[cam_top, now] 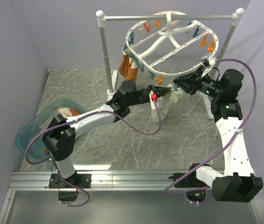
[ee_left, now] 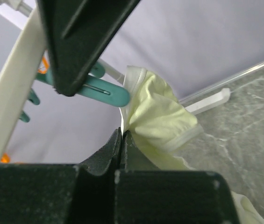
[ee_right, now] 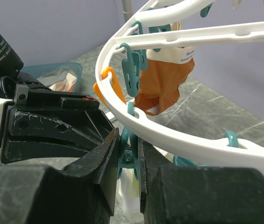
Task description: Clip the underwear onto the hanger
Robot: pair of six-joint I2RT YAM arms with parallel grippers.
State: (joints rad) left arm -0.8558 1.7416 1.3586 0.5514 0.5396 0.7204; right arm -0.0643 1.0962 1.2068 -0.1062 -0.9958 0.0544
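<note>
Your left tool (ee_left: 122, 138): clamped on underwear (ee_left: 160, 116), held upright. Your right tool (ee_right: 128, 142): squeezing teal clip (ee_left: 104, 92), one o'clock from left tool, touching fabric.

the pale cream-yellow underwear (ee_left: 160, 116) hangs bunched and creased at centre frame in the top view, just under the near rim of the hanger (cam_top: 143, 59), a tilted white oval ring with curved struts and orange and teal clips, hung upper centre; one teal clip (ee_left: 106, 93) lies just beside the waistband edge.

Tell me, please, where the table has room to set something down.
The table is bare between left arm and right arm, and between blue tub and stand post. Crowded under the hanger: left gripper holds the underwear, right gripper squeezes a teal clip.
</note>
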